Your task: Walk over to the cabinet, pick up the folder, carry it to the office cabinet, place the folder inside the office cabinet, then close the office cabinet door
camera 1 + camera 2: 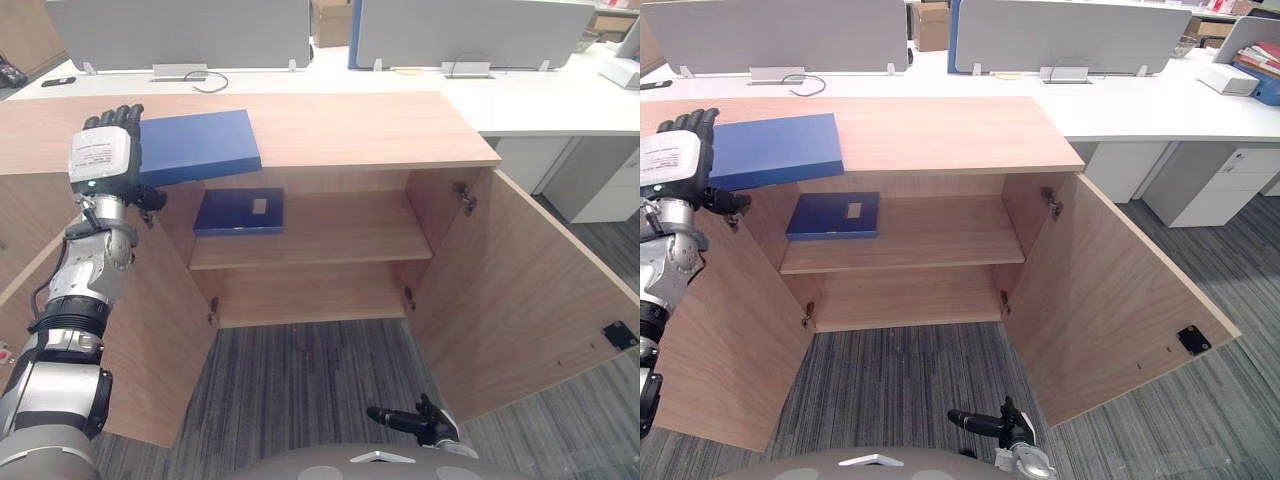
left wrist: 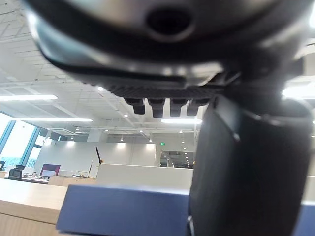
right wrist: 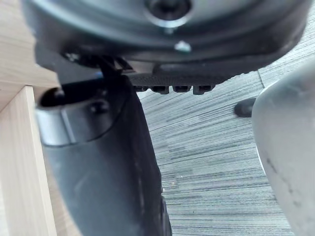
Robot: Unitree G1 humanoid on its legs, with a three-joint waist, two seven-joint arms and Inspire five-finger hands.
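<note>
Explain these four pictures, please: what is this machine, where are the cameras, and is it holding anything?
This is a walking humanoid robot with dark fingered hands. The two wide pictures come from a camera pair on its head, looking down; the two close ones from cameras on its wrists. It faces a wooden cabinet with both doors open. A blue folder lies on the cabinet's top, overhanging the front edge; a darker folder lies on the shelf inside. The left hand is at the blue folder's end, fingers straight, not yet closed on it. The right hand hangs low, open, holding nothing.
</note>
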